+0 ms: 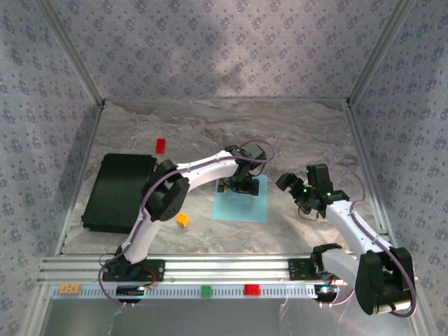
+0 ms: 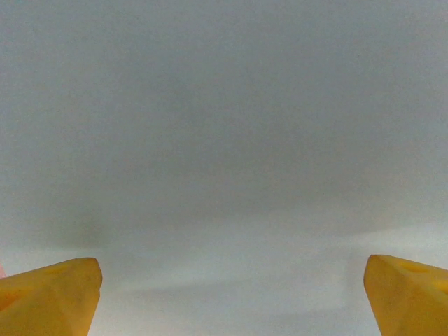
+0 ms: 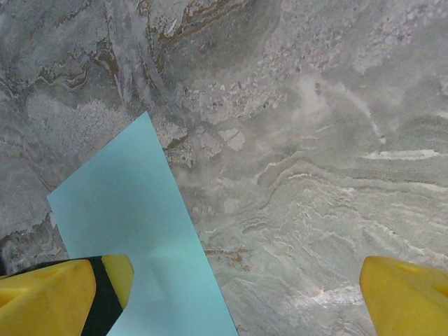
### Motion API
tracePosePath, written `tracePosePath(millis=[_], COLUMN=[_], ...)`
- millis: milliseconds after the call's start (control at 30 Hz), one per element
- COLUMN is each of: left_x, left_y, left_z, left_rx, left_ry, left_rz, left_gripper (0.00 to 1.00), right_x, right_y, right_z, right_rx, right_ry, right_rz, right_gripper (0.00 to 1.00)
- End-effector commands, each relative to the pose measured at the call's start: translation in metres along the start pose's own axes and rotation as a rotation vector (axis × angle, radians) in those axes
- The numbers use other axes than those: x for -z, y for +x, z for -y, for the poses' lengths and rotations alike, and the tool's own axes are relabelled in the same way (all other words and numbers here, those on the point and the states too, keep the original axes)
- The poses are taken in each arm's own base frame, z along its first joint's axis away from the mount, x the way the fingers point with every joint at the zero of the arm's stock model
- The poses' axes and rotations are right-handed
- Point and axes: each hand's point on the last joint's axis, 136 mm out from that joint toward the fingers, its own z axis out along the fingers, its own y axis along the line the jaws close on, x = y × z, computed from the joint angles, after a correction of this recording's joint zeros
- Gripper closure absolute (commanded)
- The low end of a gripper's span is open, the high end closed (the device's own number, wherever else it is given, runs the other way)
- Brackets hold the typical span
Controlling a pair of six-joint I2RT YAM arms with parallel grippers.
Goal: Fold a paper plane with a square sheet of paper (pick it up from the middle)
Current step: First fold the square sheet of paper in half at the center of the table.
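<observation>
The square sheet of paper (image 1: 241, 201) lies flat and light blue on the marble table, just right of centre. My left gripper (image 1: 238, 183) hangs over the sheet's far half with its jaws wide open. In the left wrist view its yellow fingertips (image 2: 49, 297) stand far apart over a pale blurred surface, very close. My right gripper (image 1: 301, 190) is open beside the sheet's right edge. In the right wrist view the sheet (image 3: 133, 231) reaches under the left finger (image 3: 63, 297), with bare table between the jaws (image 3: 238, 301). The paper plane is out of view.
A black slab (image 1: 119, 190) lies at the left. A red block (image 1: 161, 145) sits behind it and an orange block (image 1: 183, 219) lies near the left arm. The front rail (image 1: 224, 269) carries green (image 1: 206, 291) and red (image 1: 252, 289) blocks. Patterned walls enclose the table.
</observation>
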Motion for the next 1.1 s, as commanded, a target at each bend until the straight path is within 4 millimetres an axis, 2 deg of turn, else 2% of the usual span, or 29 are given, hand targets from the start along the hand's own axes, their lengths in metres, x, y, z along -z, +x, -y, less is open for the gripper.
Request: tracePosePath(millis=[0, 567, 1067], left_x=[-0.001, -0.007, -0.033], left_y=[0.002, 0.005, 0.018], left_z=[0.001, 0.004, -0.001], left_rx=[0.022, 0.035, 0.023], left_ry=[-0.019, -0.049, -0.09], left_rz=[-0.019, -0.027, -0.082], left_gripper=[0.04, 0.03, 0.03], right_x=[0.002, 0.003, 0.003], right_y=[0.004, 0.002, 0.002], right_z=[0.001, 0.008, 0.012], right_rx=[0.015, -0.011, -0.027], right_ry=[-0.023, -0.024, -0.012], right_rz=[-0.009, -0.004, -0.006], right_gripper=[0.01, 0.01, 0.01])
